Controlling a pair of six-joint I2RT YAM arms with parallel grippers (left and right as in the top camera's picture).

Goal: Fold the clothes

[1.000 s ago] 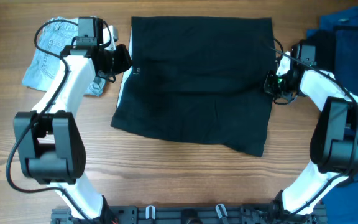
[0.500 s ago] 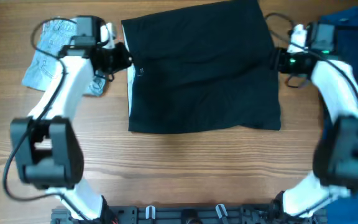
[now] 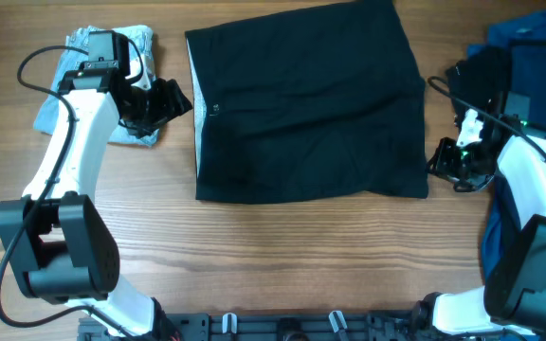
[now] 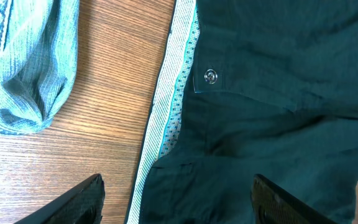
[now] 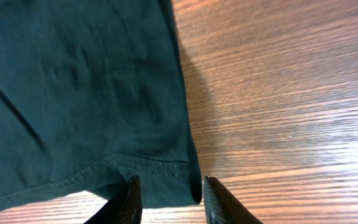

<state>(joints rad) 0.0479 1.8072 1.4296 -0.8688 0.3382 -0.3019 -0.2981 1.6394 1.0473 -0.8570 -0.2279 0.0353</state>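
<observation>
A black garment [image 3: 311, 104] lies folded in a rough rectangle at the middle of the table. Its waistband, with a white dotted lining [image 4: 166, 106] and a metal button [image 4: 211, 76], faces left. My left gripper [image 3: 178, 99] hovers at that waistband edge, open wide, its fingertips astride the lining in the left wrist view [image 4: 178, 186] with nothing pinched. My right gripper [image 3: 441, 163] is by the garment's lower right corner. In the right wrist view [image 5: 169, 199] the stitched hem corner [image 5: 166, 177] lies between its narrowly parted fingers, with a sliver of gap showing.
A light blue denim piece [image 3: 60, 104] lies bunched at the far left, beside my left arm, and shows in the left wrist view [image 4: 30, 68]. A pile of dark blue clothes [image 3: 538, 47] sits at the right edge, behind my right arm.
The black garment's lower part was straightened a little. My left gripper opened and drew back left. My right gripper let go and moved from the middle of the right edge to the lower right corner.
</observation>
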